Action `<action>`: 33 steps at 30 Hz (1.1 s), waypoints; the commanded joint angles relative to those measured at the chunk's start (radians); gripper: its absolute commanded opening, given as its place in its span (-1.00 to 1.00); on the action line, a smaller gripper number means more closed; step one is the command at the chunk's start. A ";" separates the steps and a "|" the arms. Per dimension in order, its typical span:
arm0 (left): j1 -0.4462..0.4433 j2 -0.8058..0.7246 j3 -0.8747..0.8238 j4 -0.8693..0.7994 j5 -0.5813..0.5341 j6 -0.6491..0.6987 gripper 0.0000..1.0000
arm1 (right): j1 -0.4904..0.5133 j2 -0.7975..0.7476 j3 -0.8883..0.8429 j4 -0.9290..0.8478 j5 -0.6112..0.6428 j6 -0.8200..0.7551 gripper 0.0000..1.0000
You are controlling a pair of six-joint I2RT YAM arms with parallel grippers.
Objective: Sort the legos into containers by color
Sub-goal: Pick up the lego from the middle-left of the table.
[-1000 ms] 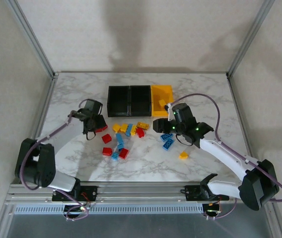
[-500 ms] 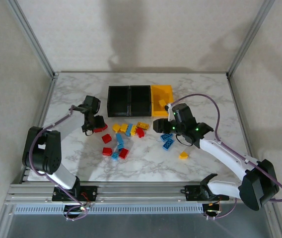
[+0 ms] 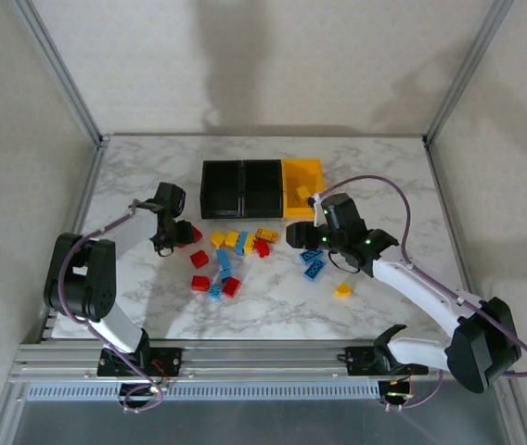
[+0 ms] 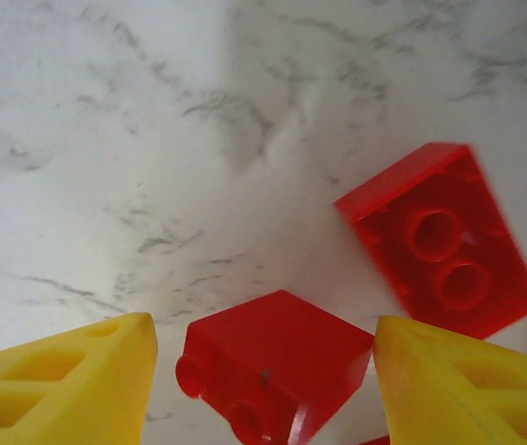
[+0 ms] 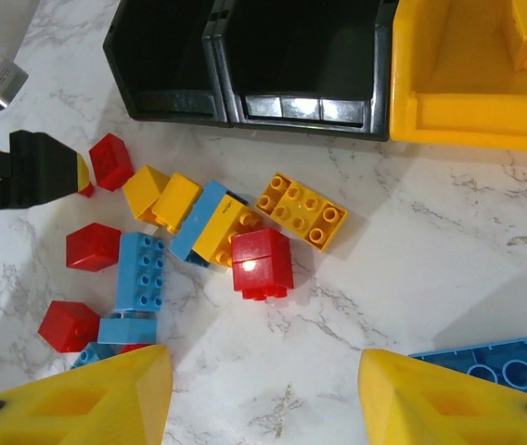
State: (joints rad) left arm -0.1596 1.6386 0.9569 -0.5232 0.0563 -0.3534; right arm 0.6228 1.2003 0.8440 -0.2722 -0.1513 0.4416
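Left gripper (image 4: 263, 338) has barely shifted in half a second, fingers (image 4: 69, 380) wide astride a glossy studded red brick (image 4: 282, 375) on veined marble (image 4: 106, 139). Right gripper (image 5: 259, 375) gapes wide.

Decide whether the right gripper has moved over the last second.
No. In the top view the right gripper sits at the same spot just below the yellow bin's near corner as before.
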 commanded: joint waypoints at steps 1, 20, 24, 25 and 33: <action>0.011 -0.004 -0.016 -0.039 -0.016 0.028 0.28 | 0.007 0.009 0.001 0.025 0.008 0.013 0.10; 0.015 -0.023 -0.035 -0.043 0.036 0.042 -0.43 | 0.006 0.012 -0.002 0.022 0.030 0.019 0.09; 0.014 -0.085 -0.027 -0.067 0.042 0.029 -0.63 | 0.007 0.007 0.001 0.027 0.010 0.018 0.09; 0.012 -0.104 -0.020 -0.078 0.042 0.025 -0.64 | 0.006 0.004 -0.001 0.035 -0.006 0.015 0.09; -0.046 -0.186 0.073 -0.124 0.060 -0.021 -0.73 | 0.017 0.008 -0.001 0.073 -0.074 0.005 0.10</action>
State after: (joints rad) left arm -0.1749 1.4788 0.9821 -0.6014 0.0895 -0.3447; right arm 0.6273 1.2201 0.8440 -0.2298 -0.1902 0.4488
